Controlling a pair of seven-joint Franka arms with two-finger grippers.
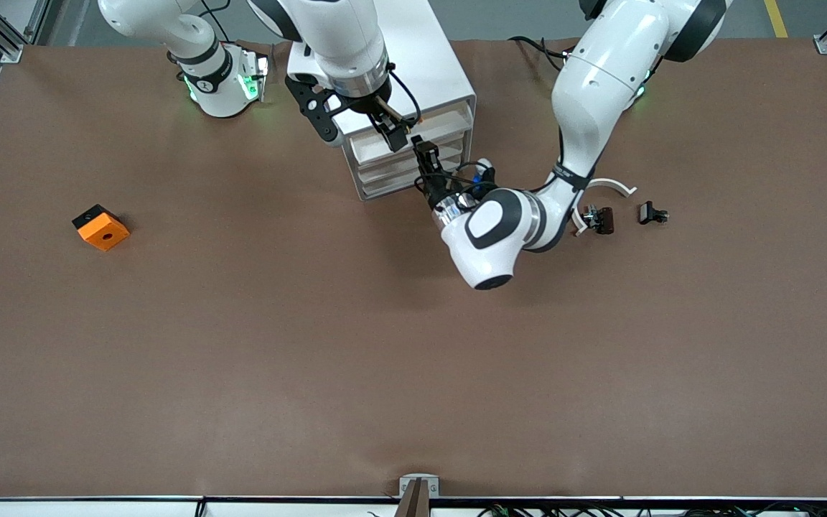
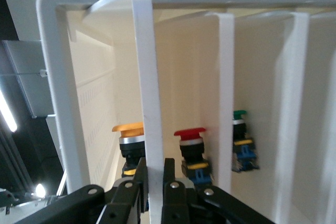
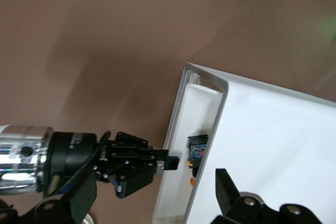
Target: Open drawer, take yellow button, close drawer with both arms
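While both arms crowd the cabinet (image 1: 431, 64) in the upper middle of the front view, the scene reads as follows.

Drawer: the drawer (image 2: 147, 77) is the uppermost of four and appears pulled out a little way; its thin cream front runs up the middle of the left wrist view.

Left gripper: the left gripper (image 1: 423, 148) sits at the drawer front, its fingers (image 2: 169, 179) pinched closed on that front lip.

Right gripper: the right gripper (image 1: 397, 138) hangs over the slightly open drawer, at the cabinet's top edge. It is open.

Button: the button (image 2: 129, 128) sits inside the drawer, its yellow-orange cap on a dark body, low in the left wrist view. A red-capped button (image 2: 190, 132) and a green-capped button (image 2: 239, 114) show in the drawers below.

Handling: the button looks light, rigid and small. Its smooth, rounded cap may slip, so the squarer dark body seems the better place to grip. The gap looks narrow, so the drawer likely needs opening more.

Elsewhere: an orange block (image 1: 101, 227) lies apart on the table (image 1: 313, 323).
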